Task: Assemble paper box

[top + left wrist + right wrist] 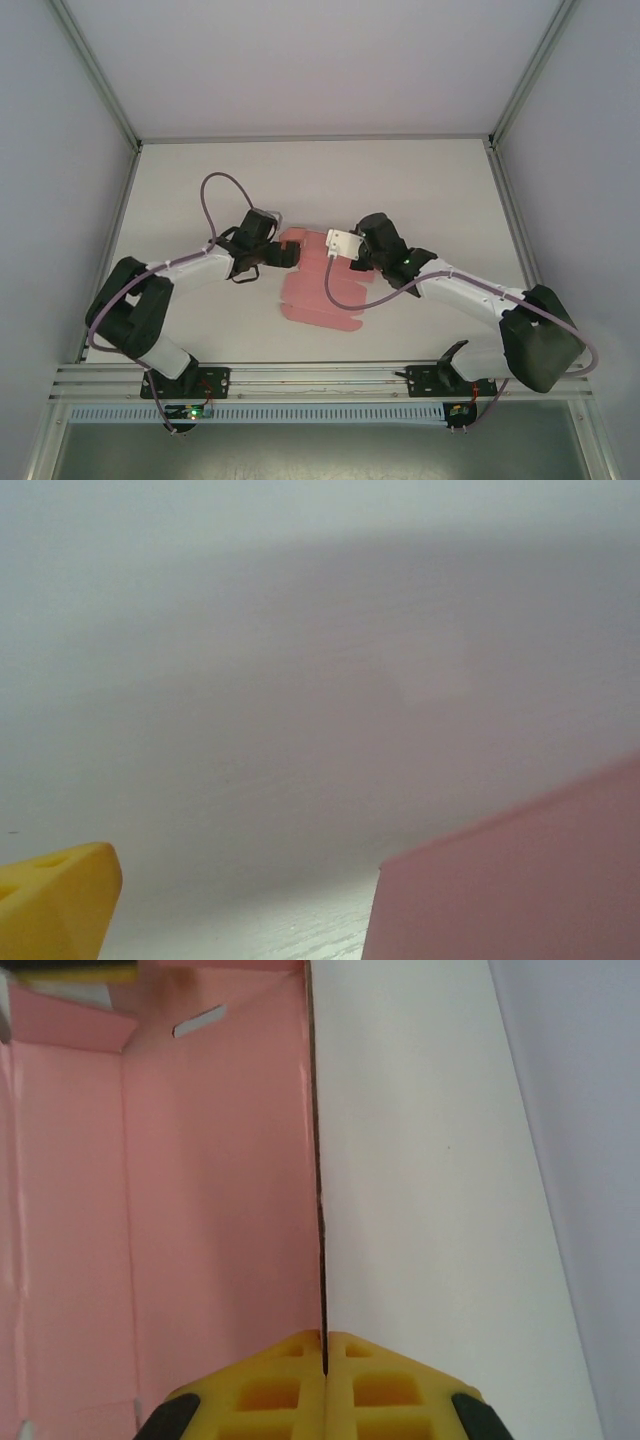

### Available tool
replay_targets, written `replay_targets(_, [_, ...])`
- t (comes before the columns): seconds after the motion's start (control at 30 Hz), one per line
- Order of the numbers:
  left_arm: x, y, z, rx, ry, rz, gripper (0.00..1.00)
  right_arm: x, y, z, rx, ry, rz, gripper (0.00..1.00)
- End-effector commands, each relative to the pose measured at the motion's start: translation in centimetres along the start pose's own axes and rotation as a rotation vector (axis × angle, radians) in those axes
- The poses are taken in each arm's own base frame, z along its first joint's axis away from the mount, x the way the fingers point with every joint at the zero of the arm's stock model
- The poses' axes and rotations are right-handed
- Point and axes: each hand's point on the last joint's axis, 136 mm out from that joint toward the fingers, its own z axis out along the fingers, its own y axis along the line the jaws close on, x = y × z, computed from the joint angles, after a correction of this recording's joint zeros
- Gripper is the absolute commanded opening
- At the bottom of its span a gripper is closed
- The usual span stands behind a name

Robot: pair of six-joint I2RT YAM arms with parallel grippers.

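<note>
The paper box (315,290), a thin pink die-cut card sheet with flaps and creases, lies mid-way across the white desk (420,190) between the two arms, mostly flat. The right claw (325,1360) is pressed together on the sheet's far edge, the card running as a thin line between its yellow fingers. The left claw (283,252) is spread wide just beside the sheet's far-left corner and holds nothing, with a pink panel showing close to it in its wrist view. The card looks very light and limp across its panels but stiffer along the creases, so it will likely bow, slide or crumple under a hard push. The safest hold is probably a flap edge close to a crease, pinched gently, while the other claw steadies the base.
</note>
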Motion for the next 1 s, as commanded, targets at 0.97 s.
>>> replay_targets(0.97, [-8.4, -0.5, 0.8, 0.463, -0.242, 0.019, 0.89, -1.0, -0.8, 1.0, 0.264, 0.016, -0.205, 0.0])
